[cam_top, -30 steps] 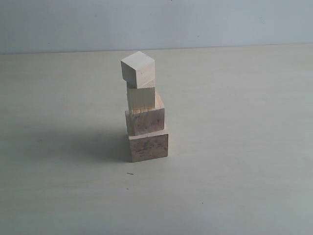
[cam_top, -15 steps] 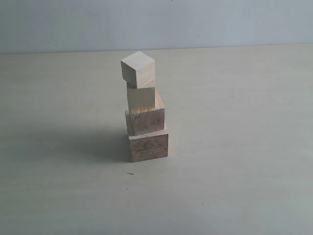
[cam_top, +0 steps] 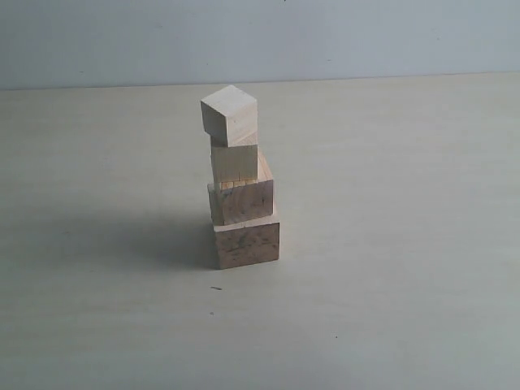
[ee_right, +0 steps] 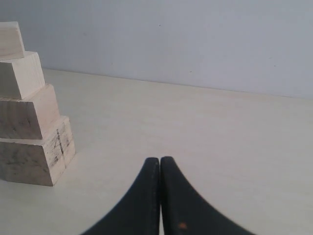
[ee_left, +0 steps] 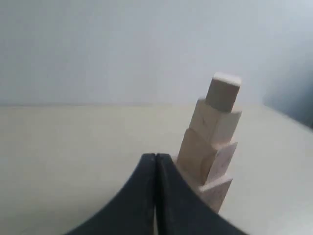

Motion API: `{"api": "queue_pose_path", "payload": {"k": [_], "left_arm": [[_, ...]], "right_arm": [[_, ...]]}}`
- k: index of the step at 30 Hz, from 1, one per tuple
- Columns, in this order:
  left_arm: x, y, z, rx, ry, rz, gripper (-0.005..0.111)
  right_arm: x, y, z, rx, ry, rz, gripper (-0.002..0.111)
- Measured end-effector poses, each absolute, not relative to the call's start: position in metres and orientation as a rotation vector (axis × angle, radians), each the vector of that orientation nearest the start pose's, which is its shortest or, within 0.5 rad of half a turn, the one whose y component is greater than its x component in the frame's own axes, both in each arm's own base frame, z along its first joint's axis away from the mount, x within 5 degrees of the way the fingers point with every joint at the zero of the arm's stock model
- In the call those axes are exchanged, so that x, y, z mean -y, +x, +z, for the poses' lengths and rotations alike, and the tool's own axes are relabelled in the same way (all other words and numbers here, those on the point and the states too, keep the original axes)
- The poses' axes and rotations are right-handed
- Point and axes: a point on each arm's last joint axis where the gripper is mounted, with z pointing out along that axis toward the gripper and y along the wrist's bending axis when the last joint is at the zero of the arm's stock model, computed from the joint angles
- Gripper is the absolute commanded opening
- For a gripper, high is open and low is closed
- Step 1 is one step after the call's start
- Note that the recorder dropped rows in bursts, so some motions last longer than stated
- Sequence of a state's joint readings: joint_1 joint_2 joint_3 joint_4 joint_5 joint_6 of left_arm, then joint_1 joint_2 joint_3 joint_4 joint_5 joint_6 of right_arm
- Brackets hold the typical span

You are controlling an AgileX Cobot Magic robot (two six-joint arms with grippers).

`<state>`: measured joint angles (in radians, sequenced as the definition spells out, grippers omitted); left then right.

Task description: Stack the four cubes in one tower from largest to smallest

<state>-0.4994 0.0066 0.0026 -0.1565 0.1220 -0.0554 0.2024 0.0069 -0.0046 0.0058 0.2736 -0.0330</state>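
The tower [cam_top: 240,183] stands a little left of the centre of the exterior view, on the pale surface [cam_top: 390,244], and all four cubes are in it. The largest cube [cam_top: 247,242], with dark marks on its side, is at the bottom because it gives the widest base. The second cube [cam_top: 241,199] lies on it, then the third cube [cam_top: 235,162], and the smallest cube [cam_top: 230,115] is on top. The top one is turned a little against the others and hangs slightly over toward the left of the frame, so the column is not perfectly straight, but I judge that it stands stable.

No arm shows in the exterior view. In its wrist view, the left hand [ee_left: 155,161] is clenched with the two fingers pressed together, grasps nothing and is apart from the tower [ee_left: 212,142], though near it. The right hand [ee_right: 160,164] is clenched and empty too, also apart from the tower [ee_right: 32,112]. I think both are held away so that they cannot push the column. The task looks finished.

Compared with the earlier exterior pictures, I find no difference: the tower has the same place and the same turned top cube, and nothing has come into the frame.
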Motion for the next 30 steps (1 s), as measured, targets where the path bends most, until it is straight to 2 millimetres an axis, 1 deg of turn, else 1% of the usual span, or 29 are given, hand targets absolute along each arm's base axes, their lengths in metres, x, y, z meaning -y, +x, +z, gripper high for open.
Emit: {"api": "queue_pose_path", "payload": {"k": [3, 5, 9, 10, 12, 14, 15, 16, 18, 20, 21, 22, 23, 24, 26, 27, 30], "left_arm": [[0.027, 0.050, 0.214, -1.508, 0.083, -0.711, 0.000], [0.023, 0.049, 0.227, -1.386, -0.028, -0.802, 0.000], [0.016, 0.044, 0.255, -1.201, -0.148, -0.940, 0.000], [0.014, 0.042, 0.265, -1.149, -0.167, -0.974, 0.000], [0.012, 0.037, 0.280, -1.104, -0.143, -0.979, 0.000], [0.011, 0.027, 0.305, -1.096, -0.077, -0.953, 0.000], [0.010, 0.023, 0.317, -1.109, -0.050, -0.936, 0.000], [0.010, 0.019, 0.336, -1.147, -0.015, -0.904, 0.000], [0.011, 0.018, 0.365, -1.226, 0.032, -0.844, 0.000], [0.017, 0.027, 0.390, -1.368, 0.085, -0.766, 0.000], [0.021, 0.034, 0.396, -1.439, 0.105, -0.737, 0.000], [0.027, 0.046, 0.404, -1.511, 0.129, -0.703, 0.000], [0.033, 0.056, 0.406, -1.569, 0.149, -0.676, 0.000], [0.040, 0.070, 0.406, -1.629, 0.176, -0.642, 0.000], [0.055, 0.097, 0.397, -1.742, 0.222, -0.583, 0.000], [0.064, 0.112, 0.389, -1.807, 0.237, -0.562, 0.000], [0.088, 0.154, 0.358, -1.983, 0.257, -0.537, 0.000]], "right_arm": [[-0.011, 0.054, 0.190, -1.749, -0.203, 0.129, 0.000], [-0.011, 0.054, 0.190, -1.749, -0.203, 0.129, 0.000], [-0.011, 0.054, 0.190, -1.749, -0.203, 0.129, 0.000], [-0.011, 0.054, 0.190, -1.749, -0.203, 0.129, 0.000], [-0.011, 0.054, 0.190, -1.749, -0.203, 0.129, 0.000], [-0.011, 0.054, 0.190, -1.749, -0.203, 0.129, 0.000], [-0.011, 0.054, 0.190, -1.749, -0.203, 0.129, 0.000], [-0.011, 0.054, 0.190, -1.749, -0.203, 0.129, 0.000], [-0.011, 0.054, 0.190, -1.750, -0.203, 0.129, 0.000], [-0.011, 0.054, 0.190, -1.750, -0.203, 0.129, 0.000], [-0.011, 0.054, 0.190, -1.750, -0.203, 0.129, 0.000], [-0.011, 0.054, 0.189, -1.752, -0.203, 0.128, 0.000], [-0.011, 0.054, 0.189, -1.752, -0.203, 0.128, 0.000], [-0.011, 0.054, 0.189, -1.752, -0.203, 0.128, 0.000], [-0.011, 0.054, 0.189, -1.752, -0.203, 0.128, 0.000], [-0.011, 0.054, 0.189, -1.752, -0.203, 0.128, 0.000], [-0.011, 0.054, 0.189, -1.752, -0.203, 0.128, 0.000]]}}
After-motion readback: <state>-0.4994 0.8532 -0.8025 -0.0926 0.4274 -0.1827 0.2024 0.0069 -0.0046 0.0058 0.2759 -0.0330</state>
